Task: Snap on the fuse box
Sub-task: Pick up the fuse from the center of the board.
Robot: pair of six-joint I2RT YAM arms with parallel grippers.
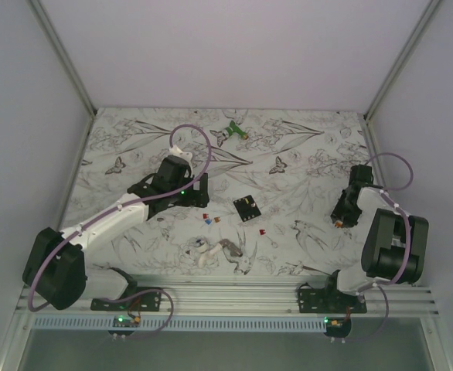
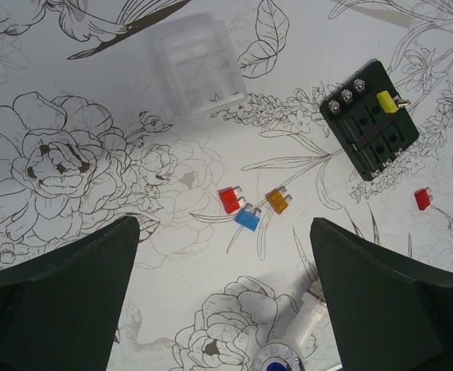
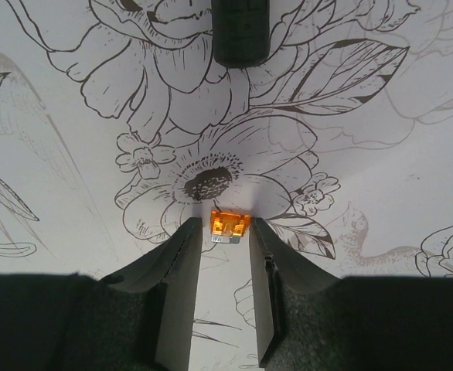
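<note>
The fuse box (image 1: pixel 246 207) is a black slotted block lying flat mid-table; in the left wrist view (image 2: pixel 369 120) it holds one yellow fuse (image 2: pixel 386 101). A clear plastic cover (image 2: pixel 199 66) lies to its left. My left gripper (image 1: pixel 199 192) hovers left of the box, wide open and empty (image 2: pixel 226 297). My right gripper (image 1: pixel 340 219) is far right of the box, shut on a small orange fuse (image 3: pixel 230 224) held at its fingertips (image 3: pixel 188 236) just above the table.
Red (image 2: pixel 229 200), blue (image 2: pixel 248 219) and orange (image 2: pixel 277 202) fuses lie loose between my left fingers and the box; another red fuse (image 2: pixel 422 199) lies right of it. A white-and-grey clump of parts (image 1: pixel 213 251) sits near the front, a green object (image 1: pixel 233 131) at the back.
</note>
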